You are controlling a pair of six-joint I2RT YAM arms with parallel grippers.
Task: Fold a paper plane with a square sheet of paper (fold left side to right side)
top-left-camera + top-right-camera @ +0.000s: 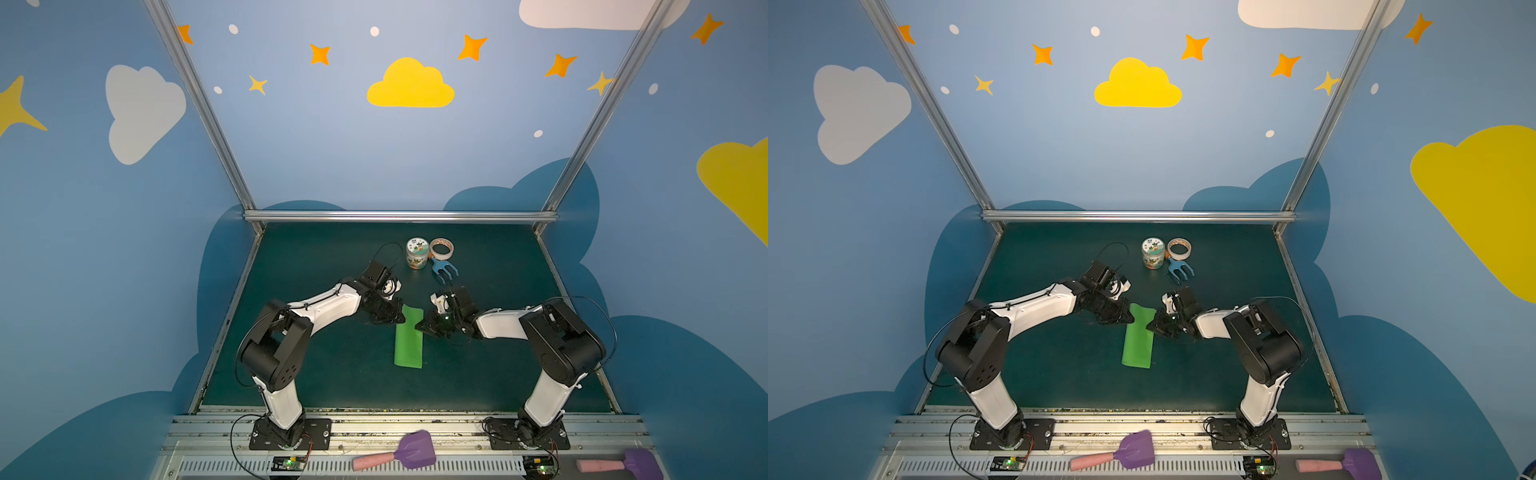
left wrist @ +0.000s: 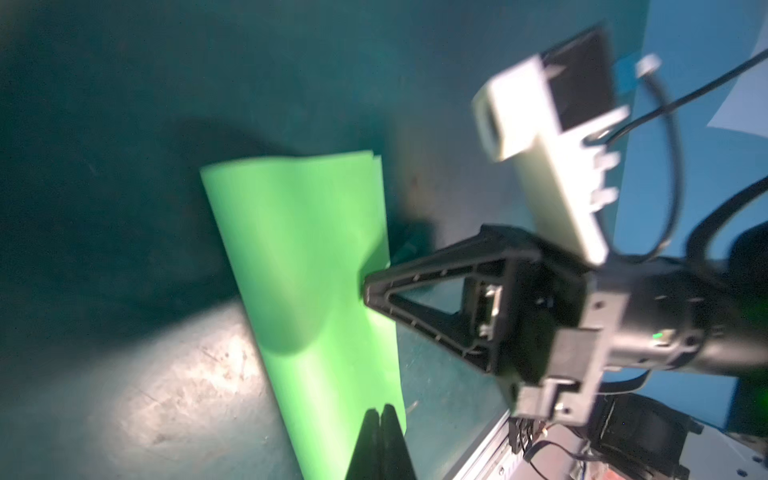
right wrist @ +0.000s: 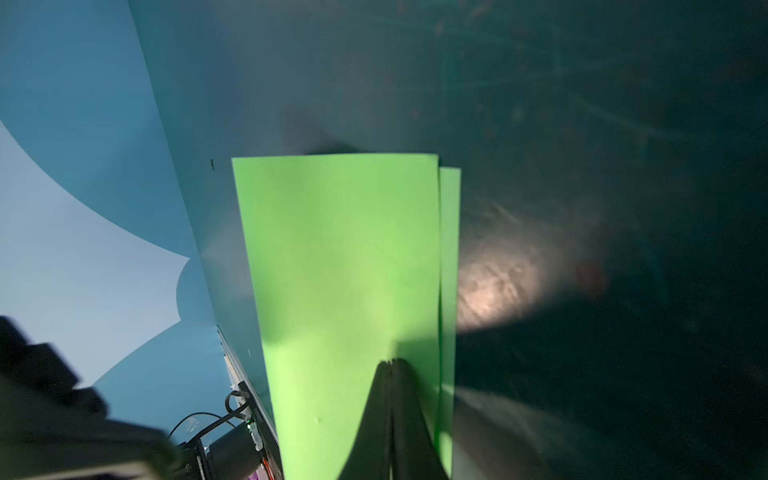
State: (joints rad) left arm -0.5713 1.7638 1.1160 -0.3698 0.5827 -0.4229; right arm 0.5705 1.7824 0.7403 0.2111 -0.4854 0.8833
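Observation:
The square sheet of paper (image 1: 409, 336) (image 1: 1138, 338) is bright green and lies folded in half, a narrow strip on the dark green table. Its two layers do not quite line up along the long edge (image 3: 449, 249). My left gripper (image 1: 401, 319) (image 2: 381, 409) is shut, its tips over the strip's left side near the far end. My right gripper (image 1: 417, 326) (image 3: 390, 361) is shut too, its tips resting on top of the paper (image 3: 349, 270) near the right edge. In the left wrist view the right gripper (image 2: 368, 291) touches the sheet's (image 2: 307, 270) edge. No paper plane shape shows.
Behind the arms stand a printed jar (image 1: 417, 253), a tape roll (image 1: 441, 248) and a blue fork tool (image 1: 444, 270). Two purple shovels with pink handles (image 1: 399, 455) (image 1: 619, 463) lie on the front rail. Blue walls and metal posts close in the table.

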